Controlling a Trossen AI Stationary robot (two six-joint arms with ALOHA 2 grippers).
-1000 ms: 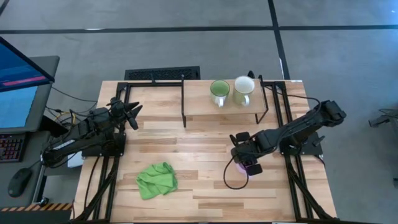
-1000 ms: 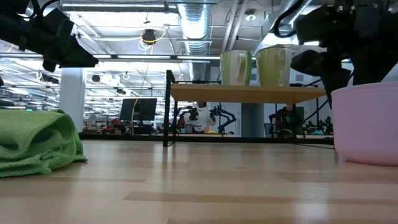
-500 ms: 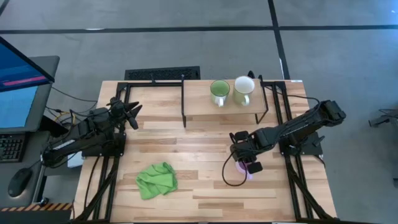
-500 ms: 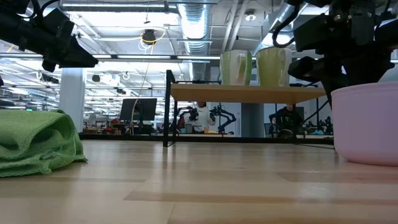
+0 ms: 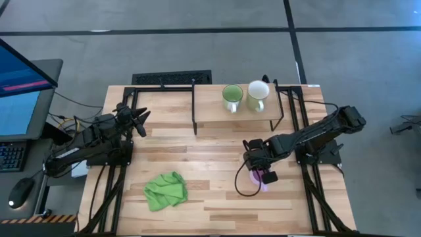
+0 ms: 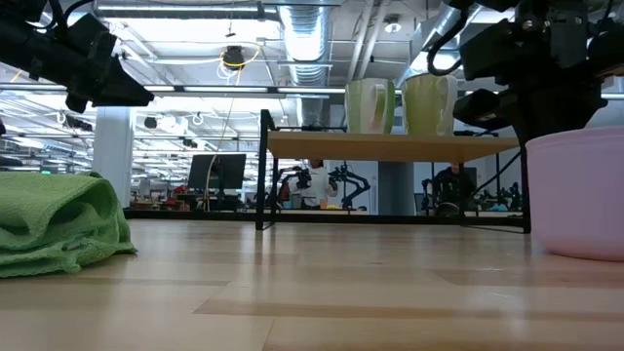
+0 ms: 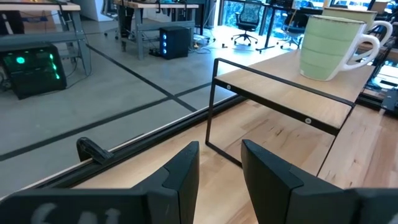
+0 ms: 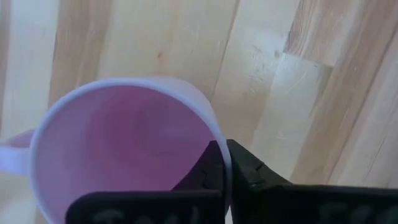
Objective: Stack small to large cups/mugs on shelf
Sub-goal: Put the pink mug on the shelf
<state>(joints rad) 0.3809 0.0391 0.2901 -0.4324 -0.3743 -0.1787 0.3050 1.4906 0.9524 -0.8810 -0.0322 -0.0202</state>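
Observation:
The lilac mug (image 8: 124, 149) stands upright on the table's right half (image 5: 258, 182), large at the right of the low view (image 6: 580, 190). My right gripper (image 8: 222, 165) is shut on its rim from above. The green mug (image 5: 231, 97) and the cream mug (image 5: 257, 94) stand side by side on the shelf (image 5: 210, 108), whose legs rest on the table's far part. My left gripper (image 7: 219, 168) hangs open at the table's left (image 5: 140, 122), holding nothing. My right gripper pinches the lilac mug's rim (image 8: 221, 149), on the side opposite the handle, with one finger inside the cup and one outside. The fingers point down from above. The mug stands upright with its base on the table.
A crumpled green cloth (image 5: 166, 190) lies near the table's front, left of centre. Black arm frames run along both table sides. The shelf's left end (image 5: 164, 108) is bare. A monitor and keyboard stand beyond the table's left edge.
My right gripper has shifted slightly over the lilac mug and shut on its rim. The mug has slid a little along the table and still stands upright.

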